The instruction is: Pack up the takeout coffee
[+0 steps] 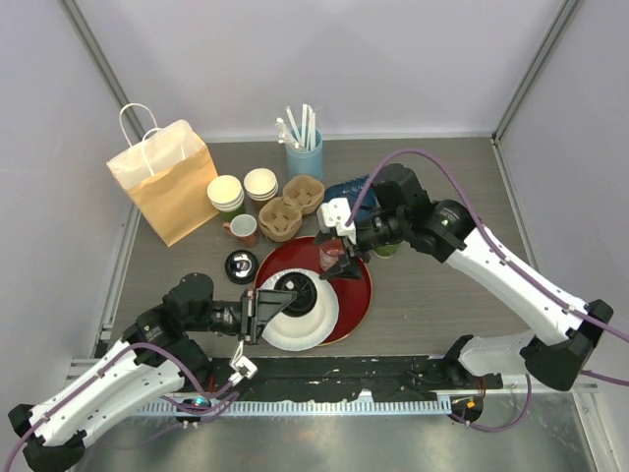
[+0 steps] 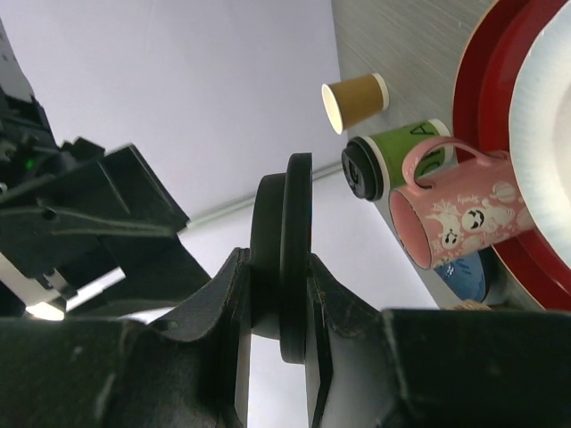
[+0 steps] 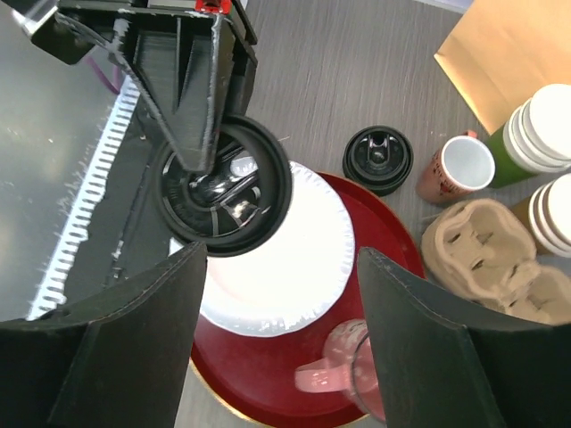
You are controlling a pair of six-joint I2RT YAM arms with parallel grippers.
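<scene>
Firstly, well to the left of the red tray (image 1: 360,300) and behind it stands the paper bag (image 1: 165,187), with the stacked lidless cups (image 1: 226,195) and a cardboard carrier (image 1: 290,208) between bag and tray, so the way to the bag looks narrow. Over the left part of the tray, above the white plate (image 1: 300,329), the left gripper (image 2: 278,285) is closed on a black lid (image 3: 241,209), pinched at its rim and lying about flat. A second lid (image 1: 241,264) rests just left of the tray. Over the back part of the tray the right gripper (image 1: 341,254) hangs with its jaws wide apart and nothing between them, above a pink mug (image 2: 455,214). The takeout coffee is beyond the right rim of the tray: the green cup (image 2: 412,150), lidded, near the rim, and the kraft cup (image 2: 355,101), its mouth uncovered, somewhat farther. I judge such paper cups light, easy to crush and perhaps filled, so a gentle hold around the upper wall, kept upright, seems safest. Right of the tray fewer things stand in the way, except the right arm itself.
</scene>
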